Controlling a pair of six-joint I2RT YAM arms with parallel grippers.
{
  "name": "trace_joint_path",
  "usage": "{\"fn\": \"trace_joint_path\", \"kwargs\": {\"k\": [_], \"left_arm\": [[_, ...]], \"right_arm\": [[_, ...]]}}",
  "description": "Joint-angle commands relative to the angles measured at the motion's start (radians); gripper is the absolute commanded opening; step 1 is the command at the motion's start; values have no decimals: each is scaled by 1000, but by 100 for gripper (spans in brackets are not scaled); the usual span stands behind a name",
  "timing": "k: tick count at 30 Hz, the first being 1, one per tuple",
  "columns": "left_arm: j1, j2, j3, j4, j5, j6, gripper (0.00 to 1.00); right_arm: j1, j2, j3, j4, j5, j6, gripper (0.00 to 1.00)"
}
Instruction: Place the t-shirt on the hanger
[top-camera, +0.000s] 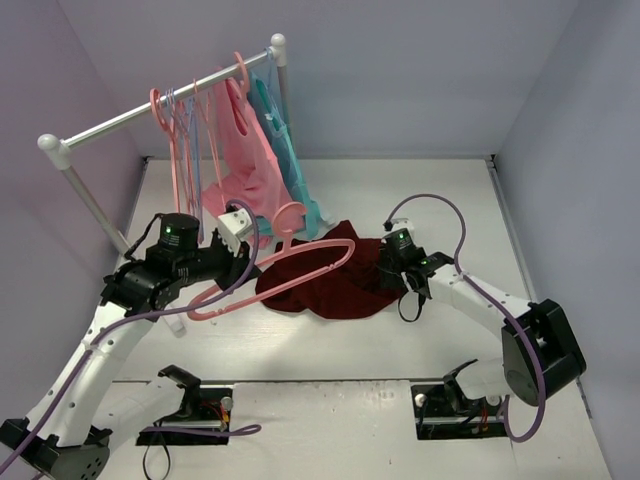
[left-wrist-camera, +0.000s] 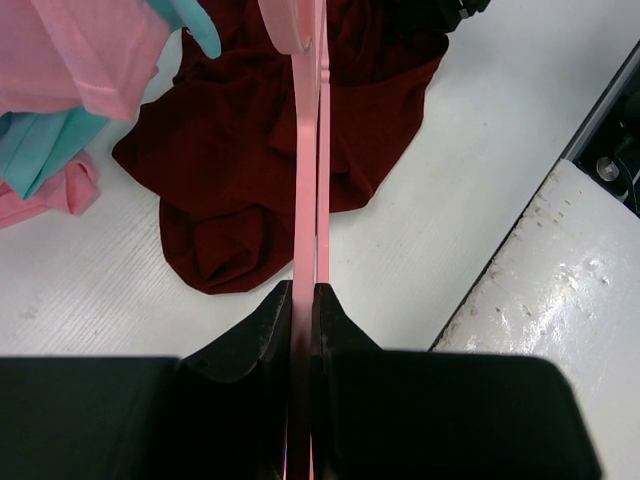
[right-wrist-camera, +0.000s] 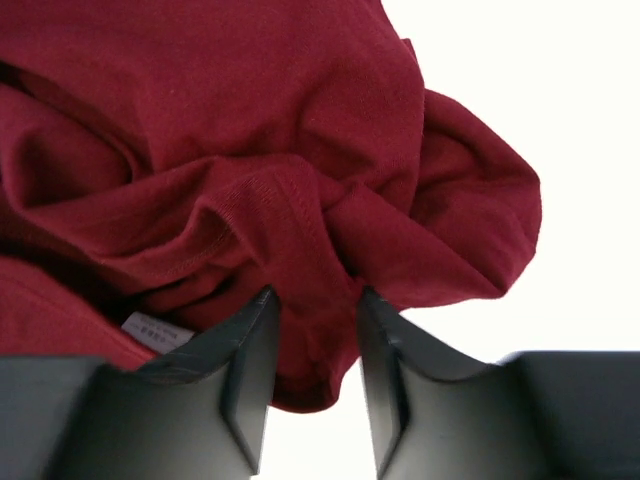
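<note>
Task at an early stage. The left gripper is clenched edge-on around the hanger, holding it above the table, with the far end of the hanger over the t-shirt's upper middle. The t-shirt lies crumpled at the table's centre. The right gripper, at the garment's 3 o'clock side, is closing on a fold of fabric beside the neck label, and cloth fills the gap between its fingers. No part of the hanger appears to have entered the neck opening or a sleeve. Judged remaining: opening the collar, threading both hanger arms into the shoulders, and settling the shirt. The rack stands at 11 o'clock.
</note>
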Motion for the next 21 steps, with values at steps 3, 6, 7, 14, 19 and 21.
{"fn": "trace_joint_path", "kwargs": {"k": [3, 6, 7, 14, 19, 21], "left_arm": [[-1, 11, 31, 88, 65, 16, 0], [-4, 5, 4, 144, 112, 3, 0], [-11, 7, -6, 165, 125, -3, 0], [-62, 43, -24, 258, 146, -31, 0], [-70, 63, -16, 266, 139, -11, 0], [-71, 68, -22, 276, 139, -8, 0]], "right_arm": [[-5, 19, 30, 40, 63, -12, 21], [-11, 9, 49, 38, 71, -24, 2], [-12, 1, 58, 33, 66, -28, 1], [-32, -13, 196, -53, 6, -67, 0], [-42, 0, 253, -75, -39, -79, 0], [-44, 3, 266, -76, -58, -79, 0]]}}
